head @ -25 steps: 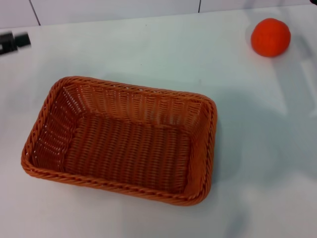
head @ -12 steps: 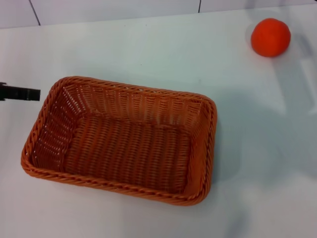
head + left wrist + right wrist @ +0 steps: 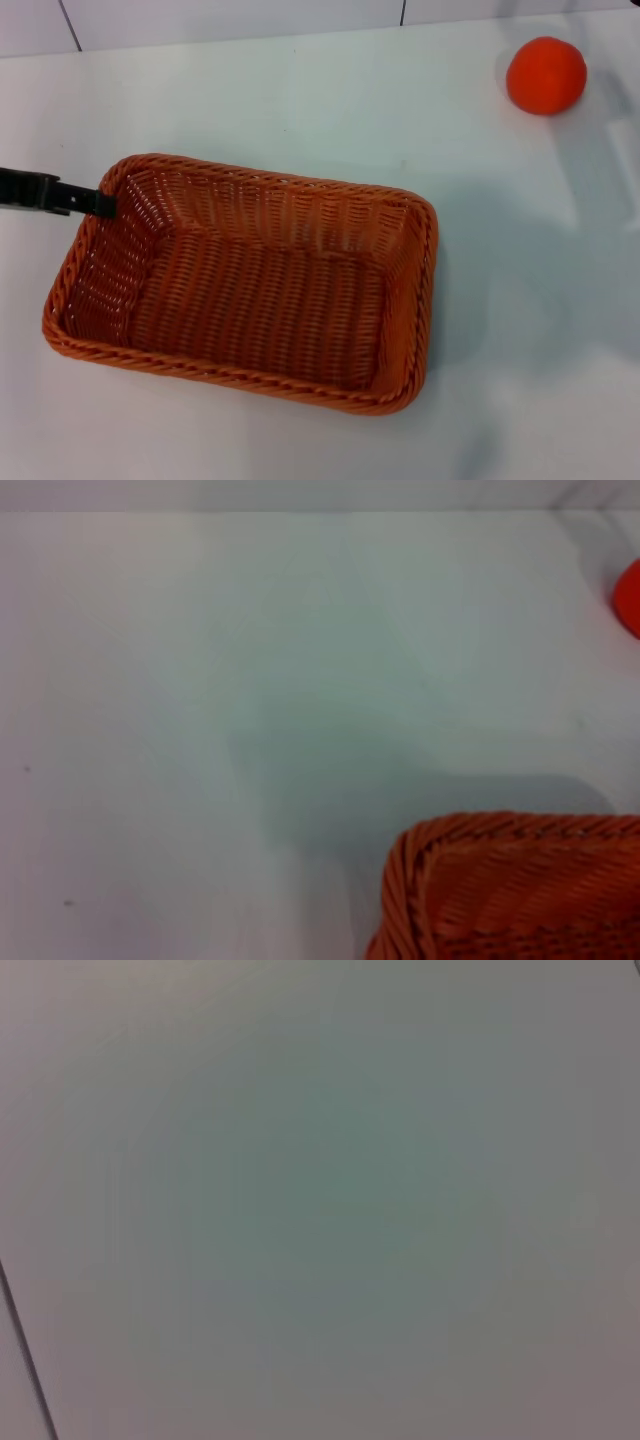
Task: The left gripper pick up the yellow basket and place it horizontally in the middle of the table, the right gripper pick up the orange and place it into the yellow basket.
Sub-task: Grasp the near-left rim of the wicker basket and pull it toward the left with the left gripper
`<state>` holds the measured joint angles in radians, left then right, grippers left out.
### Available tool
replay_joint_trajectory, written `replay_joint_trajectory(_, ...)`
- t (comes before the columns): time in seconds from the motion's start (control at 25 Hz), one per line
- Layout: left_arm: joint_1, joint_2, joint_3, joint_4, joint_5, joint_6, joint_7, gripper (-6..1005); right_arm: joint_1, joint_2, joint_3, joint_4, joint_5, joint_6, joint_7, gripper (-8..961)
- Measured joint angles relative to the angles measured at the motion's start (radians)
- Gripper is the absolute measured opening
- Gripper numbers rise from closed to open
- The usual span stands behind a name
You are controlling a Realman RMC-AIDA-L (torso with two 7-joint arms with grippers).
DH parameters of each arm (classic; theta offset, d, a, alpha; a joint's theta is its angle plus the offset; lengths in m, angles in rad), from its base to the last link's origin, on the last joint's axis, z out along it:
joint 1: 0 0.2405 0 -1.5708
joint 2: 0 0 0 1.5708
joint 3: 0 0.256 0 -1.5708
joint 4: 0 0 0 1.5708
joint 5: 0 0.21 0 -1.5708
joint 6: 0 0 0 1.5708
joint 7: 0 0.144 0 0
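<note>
Yellow basket [image 3: 245,285] sits on the tabletop [image 3: 300,95] left of centre, interior empty. Orange [image 3: 546,75] lies well apart at the basket's 2 o'clock, with open surface between them. Left pincer [image 3: 85,200] enters from 9 o'clock, its tip touching the basket's far-left rim; half a second ago it stood just short of that rim. Whether it is apart or together: cannot tell. Left wrist view shows one basket corner [image 3: 510,890] and a sliver of orange [image 3: 630,598]; right wrist view shows bare tabletop [image 3: 320,1200] only.

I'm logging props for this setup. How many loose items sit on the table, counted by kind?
Baskets: 1, the yellow basket
Fruit: 1, the orange
Total: 2 on the table; the left gripper is at the basket's left rim.
</note>
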<state>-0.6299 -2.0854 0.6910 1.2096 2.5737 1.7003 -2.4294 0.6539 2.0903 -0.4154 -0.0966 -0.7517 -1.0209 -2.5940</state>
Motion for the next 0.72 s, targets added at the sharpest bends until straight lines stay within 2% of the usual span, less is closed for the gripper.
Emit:
replay_joint_trajectory(0.16,-0.009,-0.009,0.023,-0.015,0.027,-0.009,-0.010,717,0.002,-0.002,0.001,-0.003,0.000,0.013,0.000,926)
replay_joint_trajectory(0.24,-0.022,-0.024,0.043,-0.042,0.083,-0.042,-0.019,710,0.004,-0.002,0.001,-0.005,0.000,0.018,0.000,926)
replay_joint_trajectory(0.4,-0.035,-0.039,0.046,-0.058,0.142,-0.075,-0.028,696,0.005,-0.003,0.001,-0.005,0.000,0.019,0.000,926)
replay_joint_trajectory(0.64,-0.037,-0.049,0.058,-0.060,0.164,-0.080,-0.028,674,0.002,-0.003,0.003,-0.006,0.000,0.019,0.000,925)
replay_joint_trajectory(0.72,-0.037,-0.051,0.058,-0.057,0.164,-0.080,-0.029,605,0.000,-0.003,0.003,-0.006,0.000,0.019,0.000,925)
